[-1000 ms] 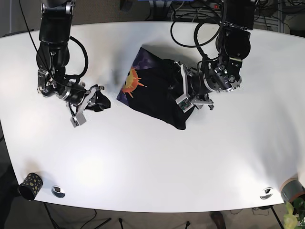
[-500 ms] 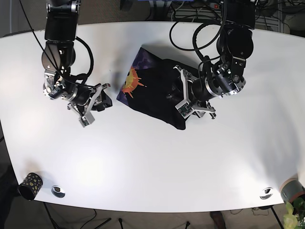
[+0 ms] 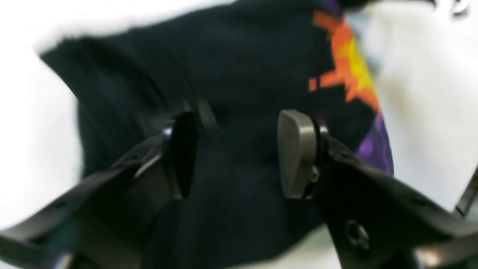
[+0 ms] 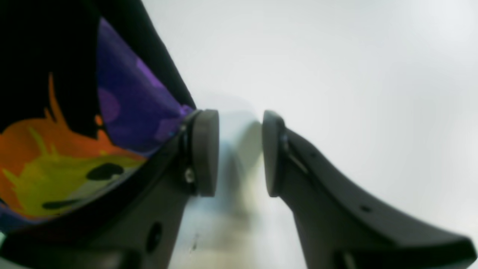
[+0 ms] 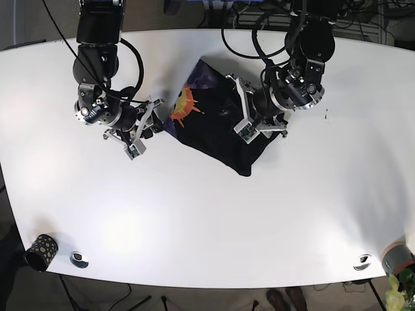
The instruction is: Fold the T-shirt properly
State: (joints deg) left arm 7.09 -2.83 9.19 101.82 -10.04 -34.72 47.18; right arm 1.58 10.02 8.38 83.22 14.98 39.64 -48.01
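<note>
White table (image 5: 194,214), round-edged, dark floor and cables behind. Shirt (image 5: 217,126) lies near the far middle, a dark rumpled slab with its long axis running from far-left to near-right; sun print (image 5: 183,105) and purple patch at its left end, a blunt dark corner toward the near edge.

Left gripper (image 5: 259,123) sits over the shirt's right half. Wrist view: jaws apart at a middling gap, black cloth below and between them, nothing pinched; frame is blurred. Pads (image 3: 295,153) show bare.

Right gripper (image 5: 148,126) is just beside the printed edge, on bare table. Wrist view: jaws narrow but not closed, only table between; the purple hem (image 4: 138,112) lies just outside one pad (image 4: 204,151), touching or nearly so, cannot tell which.

Judgement: the printed end lies toward the right gripper, which is the nearer arm to that edge; a slight shift toward the cloth would be needed for a grasp.

Small things at the near corners: a spotted cup (image 5: 41,251), two discs, too small to name.
</note>
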